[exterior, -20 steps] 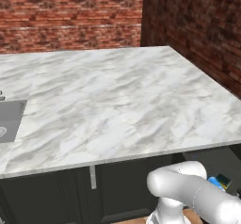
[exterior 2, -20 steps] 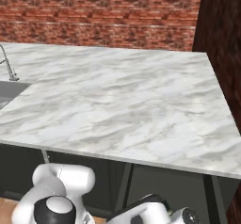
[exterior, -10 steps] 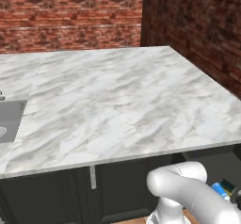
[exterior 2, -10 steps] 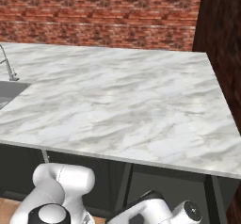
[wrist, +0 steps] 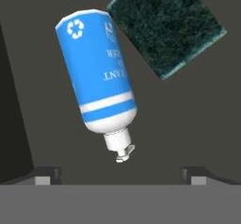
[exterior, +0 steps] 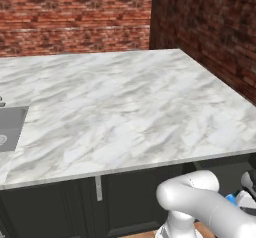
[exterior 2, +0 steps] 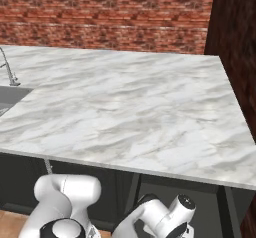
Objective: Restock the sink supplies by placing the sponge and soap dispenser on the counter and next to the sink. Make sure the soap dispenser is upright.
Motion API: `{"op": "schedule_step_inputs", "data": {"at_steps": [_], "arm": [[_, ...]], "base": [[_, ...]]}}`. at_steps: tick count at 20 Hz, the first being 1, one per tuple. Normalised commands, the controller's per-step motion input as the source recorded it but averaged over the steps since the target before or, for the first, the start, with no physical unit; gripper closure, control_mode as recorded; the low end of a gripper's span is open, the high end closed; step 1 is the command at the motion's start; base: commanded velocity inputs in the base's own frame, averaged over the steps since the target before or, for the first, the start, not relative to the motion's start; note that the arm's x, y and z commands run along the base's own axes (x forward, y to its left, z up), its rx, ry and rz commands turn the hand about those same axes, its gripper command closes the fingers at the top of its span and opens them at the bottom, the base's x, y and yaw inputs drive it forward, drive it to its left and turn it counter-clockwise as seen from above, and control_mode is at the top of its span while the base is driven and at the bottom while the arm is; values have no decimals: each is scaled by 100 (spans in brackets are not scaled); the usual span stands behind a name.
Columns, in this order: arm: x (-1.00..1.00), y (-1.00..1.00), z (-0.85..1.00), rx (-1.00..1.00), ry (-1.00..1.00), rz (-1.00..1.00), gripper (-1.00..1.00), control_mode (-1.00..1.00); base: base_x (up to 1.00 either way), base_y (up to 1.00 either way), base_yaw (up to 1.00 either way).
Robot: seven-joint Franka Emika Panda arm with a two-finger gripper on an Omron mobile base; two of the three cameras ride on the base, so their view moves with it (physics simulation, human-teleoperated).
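Jaws open above the lying bottle, holding nothing.
Bottle touches the sponge; a skewed grip may make it roll or slip.

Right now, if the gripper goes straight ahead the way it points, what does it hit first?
Most likely the blue soap dispenser bottle, lying centred ahead of the open gripper; the dark green sponge lies off-axis. Depth is unclear.

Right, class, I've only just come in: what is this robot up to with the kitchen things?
The arm is reaching low, below the counter. In the hand view its gripper, jaws open and empty, points at the soap dispenser, which lies on its side on a dark surface, pump end toward the gripper. The sponge lies beside the bottle's base, green side showing. Nothing has reached the counter by the sink.
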Motion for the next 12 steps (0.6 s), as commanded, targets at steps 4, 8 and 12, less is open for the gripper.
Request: {"op": "schedule_step_inputs", "data": {"at_steps": [4,8,12], "arm": [[18,0,-41,0,2,3,-100,-100],[10,-7,-22,0,0,5,-100,-100],[6,-2,-23,0,0,5,-100,-100]], "base": [[0,0,0],[0,0,0],[0,0,0]]}}
